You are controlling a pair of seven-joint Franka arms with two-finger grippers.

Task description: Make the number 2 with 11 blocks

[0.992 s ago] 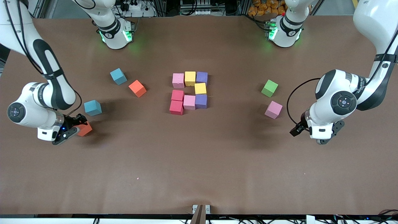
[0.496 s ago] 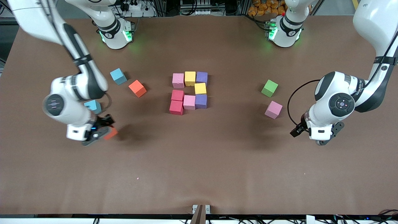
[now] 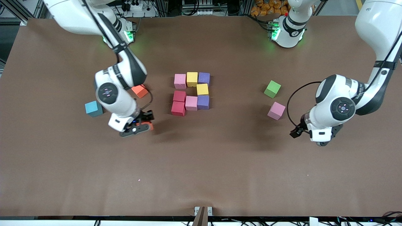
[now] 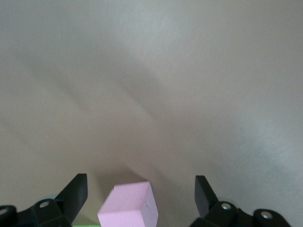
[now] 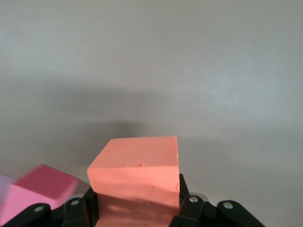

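Your right gripper (image 3: pixel 142 125) hangs above the bench (image 3: pixel 201 175), jaws clenched on an orange block (image 5: pixel 137 177), at about eight o'clock from the eight-block cluster (image 3: pixel 191 93). Your left gripper (image 4: pixel 140 196) waits with jaws released over bare bench, the loose pink block (image 3: pixel 276 110) at its ten o'clock.

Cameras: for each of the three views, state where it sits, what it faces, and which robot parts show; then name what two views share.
Front view: high across the table, facing both arm bases; shows both arms, the block cluster and the table.
Left wrist view: on the left arm's wrist, looking past the open left gripper at a pink block.
Right wrist view: on the right arm's wrist; right gripper shut on an orange block.
Shared: that pink block also shows in front view.
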